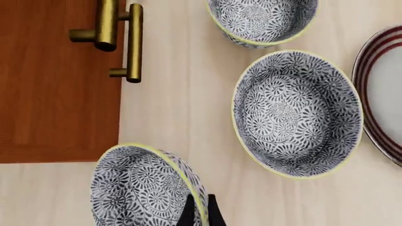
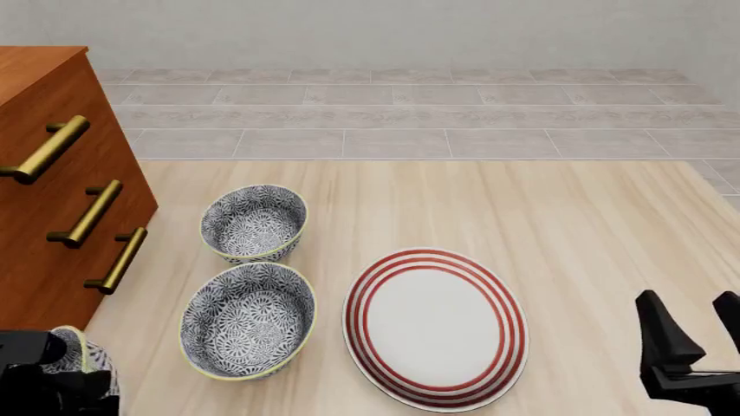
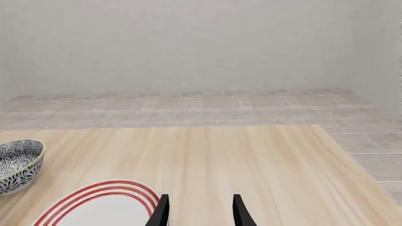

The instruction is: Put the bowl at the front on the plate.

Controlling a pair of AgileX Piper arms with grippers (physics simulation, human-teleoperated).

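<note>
Left wrist view: left gripper [image 1: 201,213] pinching the rim of the bowl [image 1: 146,188], dark fingertips pressed to the wall on either side; bowl tilted
Bowl's place: at the front-left corner of the table [image 2: 578,225], beside the wooden drawer cabinet [image 2: 47,191]; apart from the plate
Right gripper [image 2: 694,334]: fingers spread wide, holding nothing, near the front-right edge
Plate [image 2: 435,328]: flat on the table, between the two arms
Look-alikes: middle bowl [image 2: 248,319] just left of the plate; far bowl [image 2: 255,223] beyond it
</note>
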